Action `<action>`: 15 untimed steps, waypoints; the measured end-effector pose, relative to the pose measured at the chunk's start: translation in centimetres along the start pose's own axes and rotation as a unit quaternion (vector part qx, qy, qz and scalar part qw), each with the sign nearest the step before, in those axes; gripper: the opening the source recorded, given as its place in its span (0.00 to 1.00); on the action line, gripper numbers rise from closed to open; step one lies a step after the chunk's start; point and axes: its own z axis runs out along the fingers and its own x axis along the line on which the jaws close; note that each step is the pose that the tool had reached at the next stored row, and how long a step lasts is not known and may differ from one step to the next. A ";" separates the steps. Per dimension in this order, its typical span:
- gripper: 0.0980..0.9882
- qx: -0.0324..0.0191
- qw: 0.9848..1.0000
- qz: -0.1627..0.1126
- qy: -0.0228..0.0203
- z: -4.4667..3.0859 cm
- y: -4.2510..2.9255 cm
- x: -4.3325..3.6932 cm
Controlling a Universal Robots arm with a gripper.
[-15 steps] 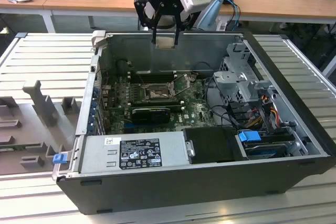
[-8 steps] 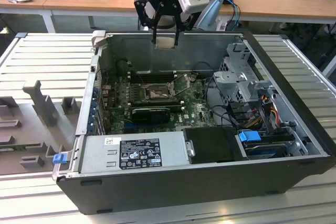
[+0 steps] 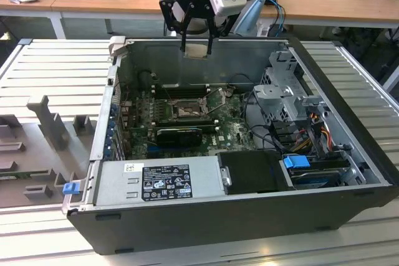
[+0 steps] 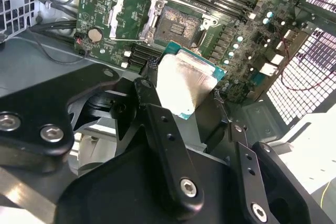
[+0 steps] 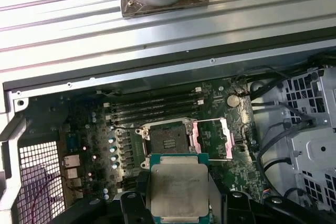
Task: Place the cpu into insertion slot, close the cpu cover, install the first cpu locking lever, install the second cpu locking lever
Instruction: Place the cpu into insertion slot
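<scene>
My gripper hangs above the open computer case, over its back wall, shut on the cpu. The cpu is a flat square chip with a pale metal top and a green edge, pinched by its sides between the black fingers. In the first wrist view the cpu sits just in front of the insertion slot. The slot is a dark square socket on the green board, bare inside. Its cpu cover stands swung open beside the slot, with the cover flipped away from it.
Long black memory slots run beside the socket. A power supply fills the case's near side, and a metal drive cage with cables stands at the exterior view's right. A grey fixture tray lies at the exterior view's left.
</scene>
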 end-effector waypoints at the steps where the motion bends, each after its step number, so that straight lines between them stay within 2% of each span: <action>1: 0.48 0.000 1.000 0.001 0.000 0.00 0.00 0.00; 15: 0.48 0.000 1.000 0.021 -0.002 0.00 0.00 0.00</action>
